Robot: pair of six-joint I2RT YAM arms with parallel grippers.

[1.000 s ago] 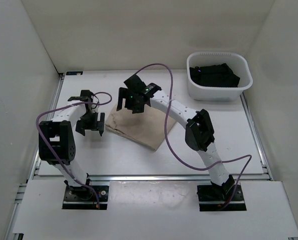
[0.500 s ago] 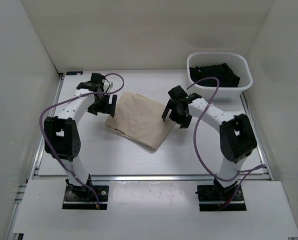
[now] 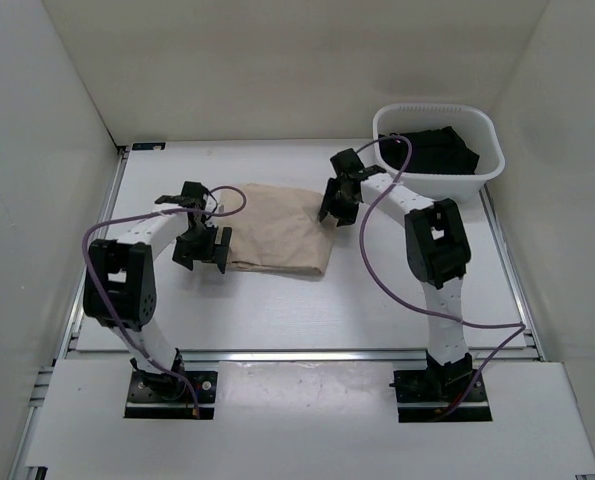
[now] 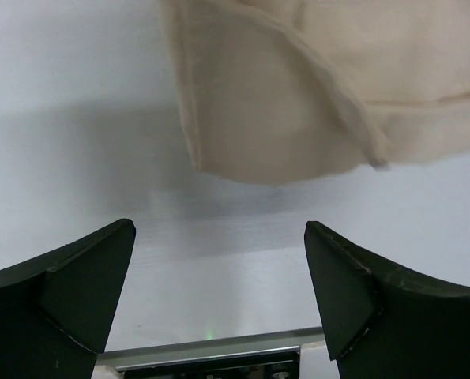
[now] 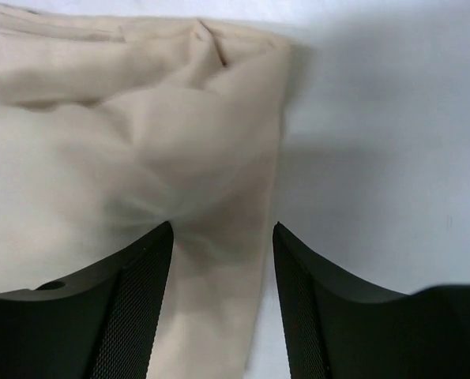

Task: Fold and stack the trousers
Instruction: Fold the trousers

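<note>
The beige trousers (image 3: 277,228) lie folded into a rough rectangle in the middle of the table. My right gripper (image 3: 335,204) is at their far right corner. In the right wrist view its fingers (image 5: 223,229) stand a little apart with the cloth edge (image 5: 124,142) beneath the gap, and creases run across the cloth. My left gripper (image 3: 203,247) is just left of the trousers' near left corner. In the left wrist view its jaws (image 4: 219,229) are wide open over bare table, with the cloth's corner (image 4: 274,95) ahead of them and not touched.
A white basket (image 3: 482,128) holding dark clothes stands at the back right, close behind my right arm. White walls enclose the table on the left, back and right. A metal rail (image 3: 307,352) runs along the near edge.
The trousers have turned from a diamond to lie square with the table. My right gripper moved back and left with their corner. My left gripper moved toward the near side, off the cloth.
</note>
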